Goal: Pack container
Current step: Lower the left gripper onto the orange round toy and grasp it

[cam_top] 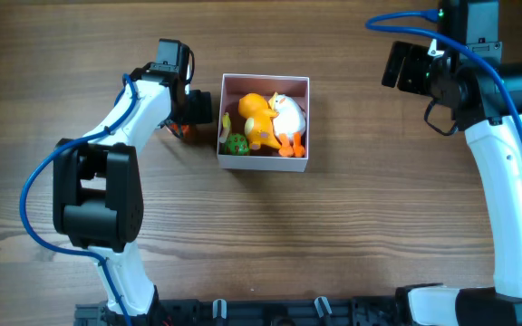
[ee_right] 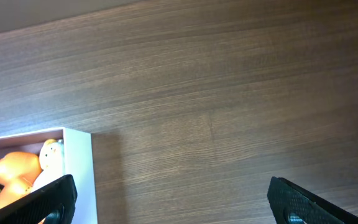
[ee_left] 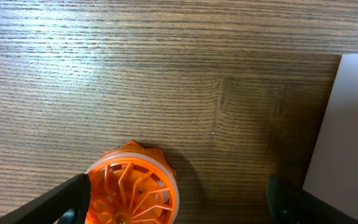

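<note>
As right pincer (ee_right: 171, 186) gapes, left pincer (ee_left: 179, 186) — likewise apart — straddles an orange wheel (ee_left: 132, 190).

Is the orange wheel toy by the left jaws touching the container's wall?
Apart. The left wrist view shows a stretch of bare wood between the orange wheel toy and the white wall of the container.

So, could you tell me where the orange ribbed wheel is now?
In the left wrist view the orange ribbed wheel lies on the table between the fingers of the open left gripper, just left of the container.
</note>
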Available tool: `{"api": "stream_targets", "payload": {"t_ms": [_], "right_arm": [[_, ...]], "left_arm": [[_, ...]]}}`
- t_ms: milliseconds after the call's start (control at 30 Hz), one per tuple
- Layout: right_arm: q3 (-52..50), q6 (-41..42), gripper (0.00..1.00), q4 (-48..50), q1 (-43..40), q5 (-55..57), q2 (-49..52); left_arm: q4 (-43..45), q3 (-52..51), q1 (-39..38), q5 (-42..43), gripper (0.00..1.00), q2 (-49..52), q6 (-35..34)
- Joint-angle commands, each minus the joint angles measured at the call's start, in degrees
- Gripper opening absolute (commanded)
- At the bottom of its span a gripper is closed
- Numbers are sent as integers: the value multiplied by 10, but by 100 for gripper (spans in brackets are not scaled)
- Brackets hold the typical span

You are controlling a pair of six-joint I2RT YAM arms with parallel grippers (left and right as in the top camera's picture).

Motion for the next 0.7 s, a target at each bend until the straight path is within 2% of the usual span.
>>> {"api": "stream_targets", "payload": {"t_ms": [0,433,533,667], "right_arm": [[0,-3,100,0,0,8,4],[0,-3,100,0,0,8,4],[0,-3,100,0,0,8,4],[0,-3,100,0,0,8,4]], "left_arm": [[1,6,4,-9,92,10,9],[9,12,4,-9,92,-30,9],[6,12,4,-21,95,-30,7],[-3,12,4,-50,92,-30,6]]}}
